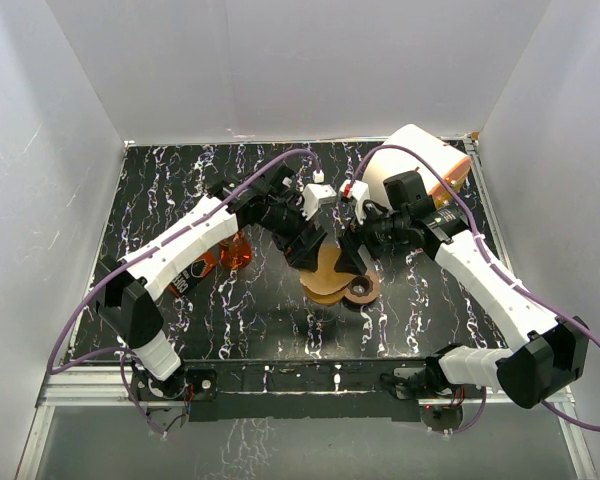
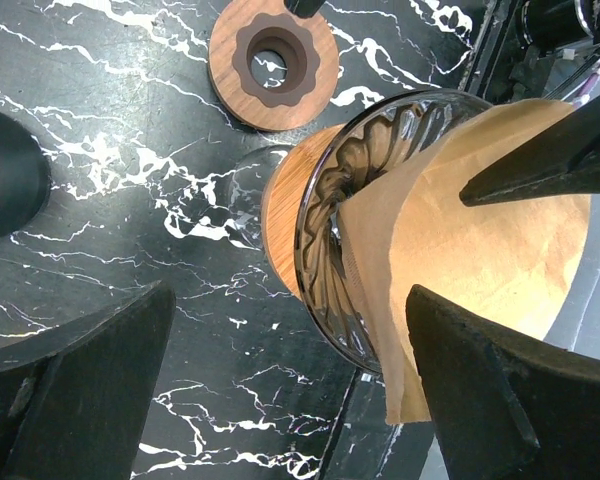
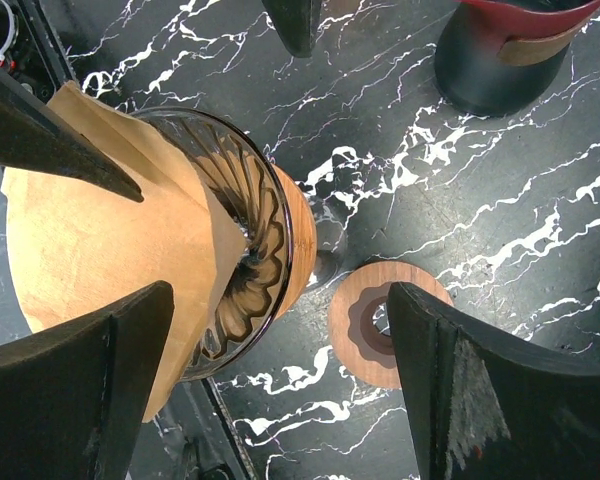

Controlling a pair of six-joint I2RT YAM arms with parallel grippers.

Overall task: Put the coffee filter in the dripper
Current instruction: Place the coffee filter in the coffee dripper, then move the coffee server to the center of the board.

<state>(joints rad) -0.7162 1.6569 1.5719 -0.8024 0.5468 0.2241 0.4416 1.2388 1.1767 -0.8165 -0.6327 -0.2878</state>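
The glass dripper (image 2: 325, 215) with ribbed walls and a wooden collar stands on the black marble table. The brown paper coffee filter (image 2: 480, 240) sits in its cone, and its edge sticks out past the rim. My left gripper (image 2: 290, 295) is open; its fingers stand on either side of the dripper's rim, one beside the filter's edge. From the other side my right gripper (image 3: 280, 290) is open too, one finger over the filter (image 3: 100, 250) and the dripper (image 3: 255, 250) between the fingers. Both grippers (image 1: 305, 245) (image 1: 355, 245) meet over the filter (image 1: 325, 272) at the table's middle.
A round wooden ring (image 1: 363, 291) with a hole lies on the table just beside the dripper. A black vessel with a red rim (image 3: 510, 50) stands under the left arm's side. A white and orange appliance (image 1: 420, 165) fills the back right corner. White walls close in the table.
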